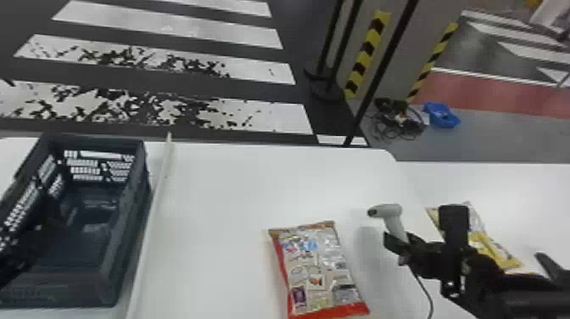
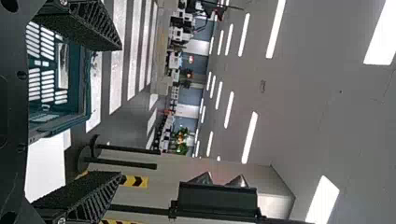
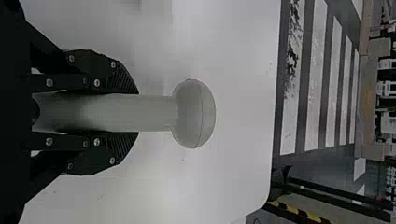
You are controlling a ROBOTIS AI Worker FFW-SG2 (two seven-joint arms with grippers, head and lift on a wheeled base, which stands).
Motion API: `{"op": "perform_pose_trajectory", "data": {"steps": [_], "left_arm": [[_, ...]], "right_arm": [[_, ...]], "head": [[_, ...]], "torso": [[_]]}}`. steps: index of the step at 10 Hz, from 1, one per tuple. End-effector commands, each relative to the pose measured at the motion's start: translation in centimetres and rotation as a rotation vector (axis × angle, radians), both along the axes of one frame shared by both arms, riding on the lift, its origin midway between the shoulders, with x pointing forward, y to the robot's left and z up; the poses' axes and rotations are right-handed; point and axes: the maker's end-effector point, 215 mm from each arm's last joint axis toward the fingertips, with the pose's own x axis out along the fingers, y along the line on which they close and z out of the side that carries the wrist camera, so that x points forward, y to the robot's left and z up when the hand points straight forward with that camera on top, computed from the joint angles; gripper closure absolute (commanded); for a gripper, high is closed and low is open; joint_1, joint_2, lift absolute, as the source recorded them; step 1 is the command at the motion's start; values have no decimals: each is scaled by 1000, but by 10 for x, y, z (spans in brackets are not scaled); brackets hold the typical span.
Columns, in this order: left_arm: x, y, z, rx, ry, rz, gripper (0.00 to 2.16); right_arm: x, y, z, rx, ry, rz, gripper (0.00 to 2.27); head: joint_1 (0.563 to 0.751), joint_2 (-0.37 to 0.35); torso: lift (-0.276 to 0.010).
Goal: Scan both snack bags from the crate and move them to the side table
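**Scanner [image 1: 391, 212] Clamped in Right Gripper [image 1: 403, 248]**

The left gripper [image 1: 23, 250], lower left, is set with fingers apart. The red-edged snack bag [image 1: 316, 267] is laid at lower centre, the yellow bag [image 1: 494, 250] at right.

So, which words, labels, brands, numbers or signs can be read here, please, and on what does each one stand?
None can be quoted.
Red-edged bag: print too small to read.
Yellow bag: print too small to read.
Scanner: no text visible.
Crate: no text visible.
Striped tape: stripes only, no words.
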Motion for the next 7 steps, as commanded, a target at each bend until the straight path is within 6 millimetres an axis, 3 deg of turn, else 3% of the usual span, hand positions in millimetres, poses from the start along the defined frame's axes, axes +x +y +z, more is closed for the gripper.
{"op": "perform_pose_trajectory", "data": {"steps": [1,2,3,6,7], "left_arm": [[3,1,4,3,-8,-2,39],[5,2,7,2,-15,-4,39],[8,2,14,-3,-26,-7,39],[14,5,20,-2,-41,-3,39],[16,7,24,-3,-50,6,39]], "right_arm": [[-30,29,45,20,-89,-1,2243],[-42,40,74,30,-176,-14,2243],[-55,48,91,34,-210,-21,2243],[-110,84,87,150,-148,-50,2243],[-120,92,79,176,-127,-54,2243]], "head": [[695,-276],[695,-262],[695,-244],[695,-215],[695,-201]], "torso": [[-95],[-95],[-95],[-95],[-95]]}}
